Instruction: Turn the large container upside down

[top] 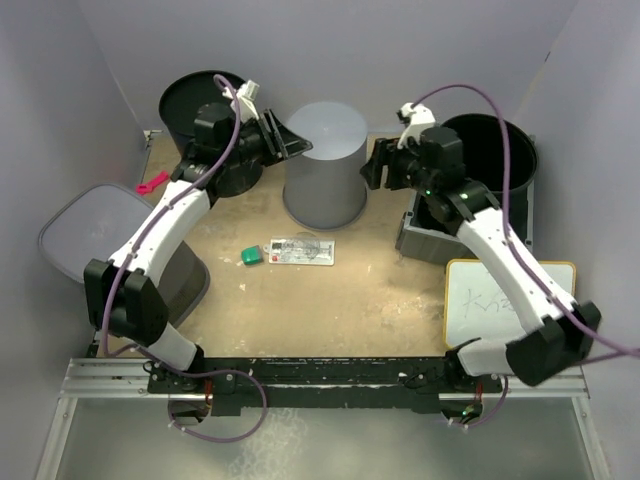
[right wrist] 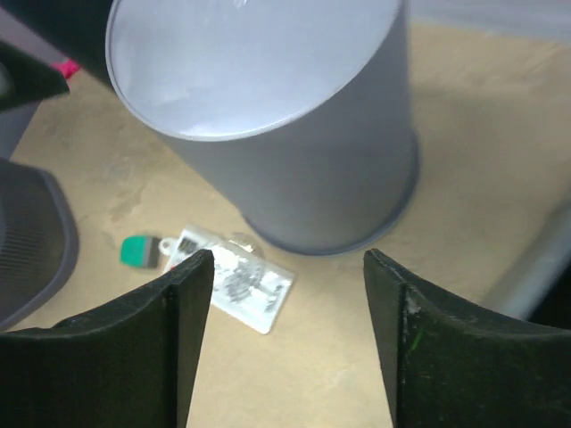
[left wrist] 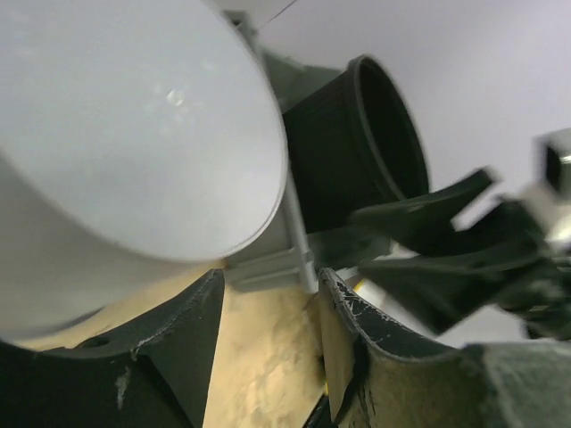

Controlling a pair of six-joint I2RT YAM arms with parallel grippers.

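The large grey container [top: 325,165] stands at the back middle of the table with its closed flat end up and its wider rim on the table. It fills the upper left of the left wrist view [left wrist: 134,125] and the top of the right wrist view [right wrist: 277,116]. My left gripper [top: 285,140] is open and empty, just left of the container's top edge; it also shows in the left wrist view [left wrist: 268,303]. My right gripper [top: 378,165] is open and empty, just right of the container and apart from it; it also shows in the right wrist view [right wrist: 290,267].
Black bins stand at back left [top: 195,95] and back right [top: 495,150], the right one in a grey crate [top: 420,240]. An upside-down grey bin [top: 100,235] is at left, a whiteboard [top: 505,300] at right. A clear packet [top: 300,250], a green item [top: 251,256] and a pink clip [top: 152,182] lie on the table.
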